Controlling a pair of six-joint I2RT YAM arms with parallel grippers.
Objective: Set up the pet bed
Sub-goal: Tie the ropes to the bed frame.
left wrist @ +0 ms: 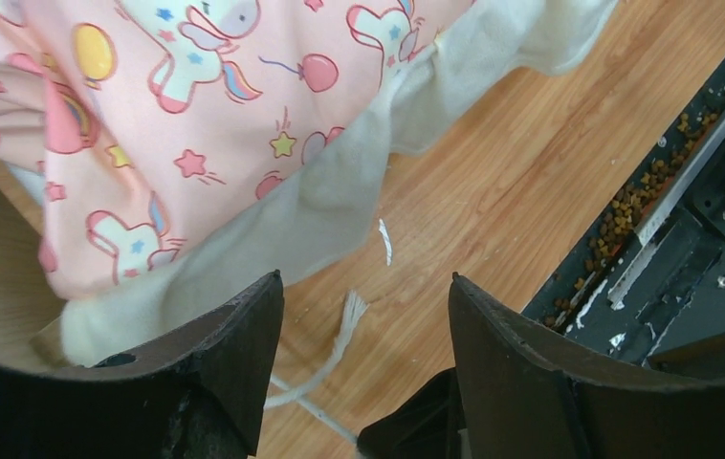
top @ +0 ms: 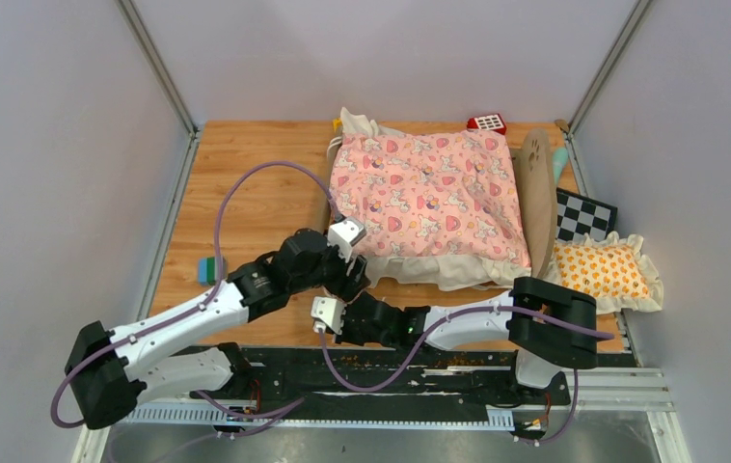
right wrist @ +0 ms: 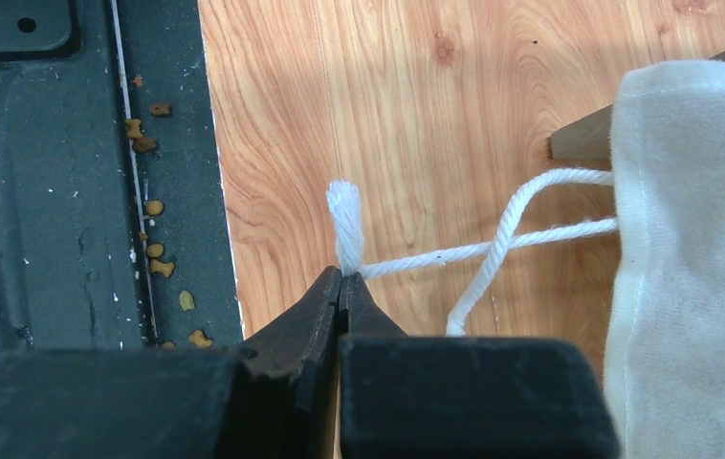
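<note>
From above, the pet bed [top: 535, 188] stands on the wooden table [top: 256, 193]. Its pink quilt [top: 429, 193] is spread over the top, and the quilt's cream ruffle spills over the bed's near side. The rounded wooden headboard is at the bed's right end. An orange frilled pillow [top: 601, 270] lies just off that end, not yet on the bed. Both arms meet at the bed's near left corner.

In the left wrist view, the left gripper [left wrist: 366, 282] has its fingers spread wide with nothing between them. It hangs just off the ruffled corner of the quilt. A white cord [left wrist: 347, 316] with a frayed tip lies on the bare wood beside the bed.

In the right wrist view, the right gripper [right wrist: 341, 277] is closed tight beside the bed's near edge. The twisted cord bends at its very tips and seems to be nipped there.

The quilt looks thin, limp and light, so it will likely bunch rather than slide flat. The ruffle or a corner is probably the best place to hold it. The frame looks stiff but light, and may skid on the smooth table.
</note>
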